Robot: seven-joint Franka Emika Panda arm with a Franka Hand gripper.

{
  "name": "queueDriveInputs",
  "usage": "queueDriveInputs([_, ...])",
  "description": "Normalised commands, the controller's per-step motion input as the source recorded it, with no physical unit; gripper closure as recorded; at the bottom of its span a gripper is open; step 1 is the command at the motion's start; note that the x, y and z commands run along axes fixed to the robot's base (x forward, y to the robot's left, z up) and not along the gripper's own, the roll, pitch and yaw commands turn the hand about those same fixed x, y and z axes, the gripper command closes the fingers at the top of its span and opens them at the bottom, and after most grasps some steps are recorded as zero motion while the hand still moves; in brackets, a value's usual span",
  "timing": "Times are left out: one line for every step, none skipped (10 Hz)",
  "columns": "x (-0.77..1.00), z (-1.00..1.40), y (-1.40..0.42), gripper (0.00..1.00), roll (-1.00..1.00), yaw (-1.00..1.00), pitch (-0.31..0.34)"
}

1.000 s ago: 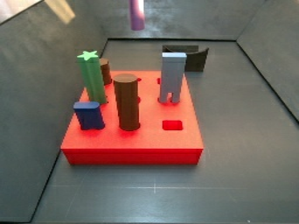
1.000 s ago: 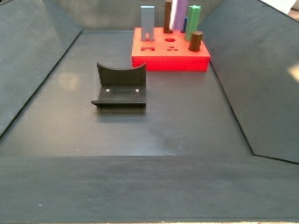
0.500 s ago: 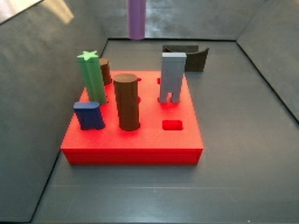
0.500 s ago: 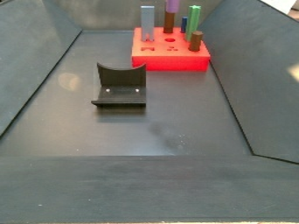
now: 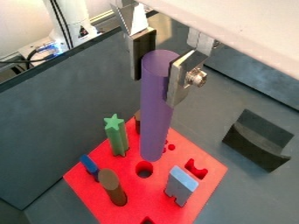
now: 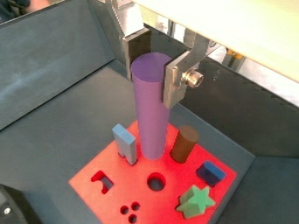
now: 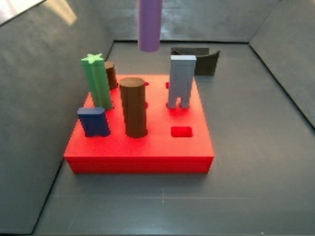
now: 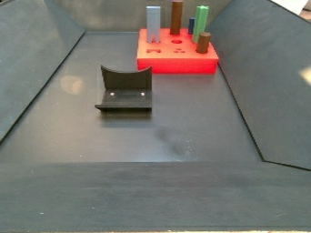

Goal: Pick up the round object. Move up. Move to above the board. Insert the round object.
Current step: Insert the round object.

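floor (image 8: 170, 136): dark grey matte, enclosed by grey walls that slope outward.
board (image 7: 185, 152): red, flat on the floor near the far wall in a side view (image 8: 183, 64); open round hole (image 5: 143, 169) in its top.
fixture (image 8: 124, 89): dark bracket on the floor, well apart from the board, nearer the camera.
round object (image 5: 156, 105): purple, upright, held above the board; lower end over the round hole in a wrist view, not yet in.
gripper (image 6: 156, 67): above the board, plates clamped on the round object's upper part.
other pegs on board: green star post (image 7: 94, 78), brown cylinder (image 7: 133, 108), grey-blue piece (image 7: 182, 79), blue block (image 7: 94, 121).
cut off: side view (image 7: 149, 23) shows only the peg's lower length; gripper out of frame there.
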Motion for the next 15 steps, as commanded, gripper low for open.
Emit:
queueDriveInputs([0.02,-0.13,0.00,1.00,0.01,0.00,0.000])
queueDriveInputs([-0.03,-0.88,0.00,1.00,0.17,0.00,-0.123])
queueDriveInputs([-0.11,-0.91,0.00,1.00,0.15,0.08,-0.134])
queueDriveInputs([-0.07,-0.82,0.00,1.00,0.21,0.05,-0.134])
queueDriveInputs([-0.05,-0.71,0.00,1.00,0.27,0.00,-0.140])
queueDriveInputs([-0.04,-0.71,0.00,1.00,0.26,0.00,-0.143])
queueDriveInputs([-0.03,-0.72,0.00,1.00,0.24,0.00,-0.157])
queueDriveInputs([-0.03,-0.73,0.00,1.00,0.18,0.00,-0.191])
queueDriveInputs([0.00,-0.51,-0.03,1.00,0.06,0.00,-0.184])
queueDriveInputs([0.03,-0.02,0.00,1.00,0.00,0.00,0.000])
queueDriveInputs([0.03,-0.14,0.00,1.00,0.00,0.00,0.000])
queueDriveInputs([-0.04,-0.48,0.00,1.00,0.13,0.00,-0.083])
queueDriveInputs([-0.15,-0.54,0.00,1.00,0.16,0.00,-0.114])
queueDriveInputs([-0.02,-0.16,0.00,1.00,-0.02,0.00,-0.074])
queueDriveInputs([-0.01,-0.01,0.00,1.00,0.00,0.00,0.000])
